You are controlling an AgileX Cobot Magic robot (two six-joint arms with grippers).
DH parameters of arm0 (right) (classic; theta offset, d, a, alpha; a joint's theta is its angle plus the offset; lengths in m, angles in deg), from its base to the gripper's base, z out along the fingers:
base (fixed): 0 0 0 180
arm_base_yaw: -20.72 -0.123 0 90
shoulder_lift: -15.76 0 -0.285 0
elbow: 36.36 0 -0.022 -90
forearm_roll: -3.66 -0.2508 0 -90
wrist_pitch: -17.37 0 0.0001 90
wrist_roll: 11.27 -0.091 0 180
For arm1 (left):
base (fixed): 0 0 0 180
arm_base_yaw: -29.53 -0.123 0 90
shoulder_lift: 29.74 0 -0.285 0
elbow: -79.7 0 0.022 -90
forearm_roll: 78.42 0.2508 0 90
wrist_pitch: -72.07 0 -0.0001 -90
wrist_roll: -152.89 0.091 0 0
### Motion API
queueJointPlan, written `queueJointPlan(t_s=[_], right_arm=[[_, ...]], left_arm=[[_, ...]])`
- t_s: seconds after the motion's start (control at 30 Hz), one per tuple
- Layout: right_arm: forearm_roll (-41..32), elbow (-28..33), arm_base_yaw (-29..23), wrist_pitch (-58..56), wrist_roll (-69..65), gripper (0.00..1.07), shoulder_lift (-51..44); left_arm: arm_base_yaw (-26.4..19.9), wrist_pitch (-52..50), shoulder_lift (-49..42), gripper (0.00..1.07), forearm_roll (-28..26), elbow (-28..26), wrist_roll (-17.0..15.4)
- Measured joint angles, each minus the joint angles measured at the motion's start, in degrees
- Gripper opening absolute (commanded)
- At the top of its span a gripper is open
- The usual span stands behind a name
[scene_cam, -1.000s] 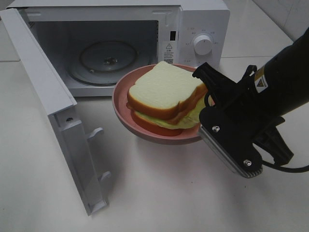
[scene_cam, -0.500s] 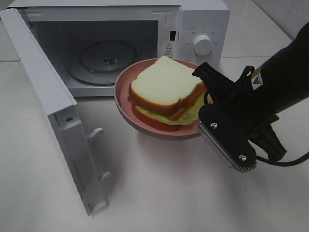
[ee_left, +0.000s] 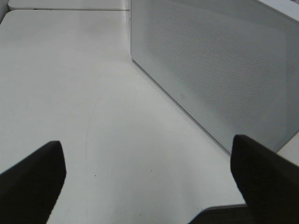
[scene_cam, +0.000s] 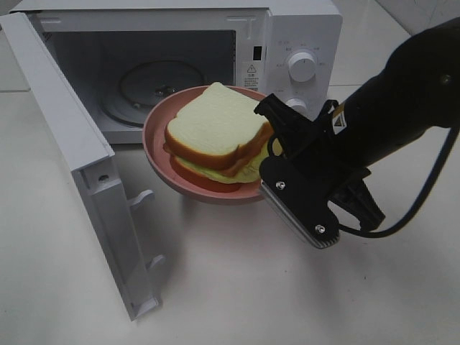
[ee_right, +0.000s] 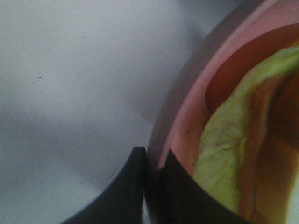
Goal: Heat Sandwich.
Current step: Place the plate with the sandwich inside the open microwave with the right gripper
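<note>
The sandwich (scene_cam: 215,129), white bread with brown crust, green lettuce and red filling, lies on a round pink plate (scene_cam: 157,147). My right gripper (scene_cam: 272,142) is shut on the plate's right rim and holds it tilted in the air just in front of the open microwave (scene_cam: 302,36). In the right wrist view the two dark fingers (ee_right: 133,186) pinch the pink plate rim (ee_right: 187,116), with lettuce of the sandwich (ee_right: 224,158) close beside them. My left gripper (ee_left: 149,182) is open over bare table beside the microwave door (ee_left: 224,70).
The microwave door (scene_cam: 79,165) swings out toward the front left, its handle (scene_cam: 144,205) facing the plate. A glass turntable (scene_cam: 162,85) lies inside the cavity. The control knob (scene_cam: 302,66) is on the right panel. A black cable (scene_cam: 424,194) trails from the right arm.
My right gripper has carried the plate and sandwich left and slightly back, nearer the microwave opening. The left gripper stays open.
</note>
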Motion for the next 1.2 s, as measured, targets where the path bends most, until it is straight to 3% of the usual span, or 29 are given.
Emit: queueJointPlan(t_s=[1.2], right_arm=[[1.15,-26.99,-0.06,-7.51,-0.69,0.00,20.86]], left_arm=[[0.00,0.00,0.00,0.88,0.00,0.00,0.00]])
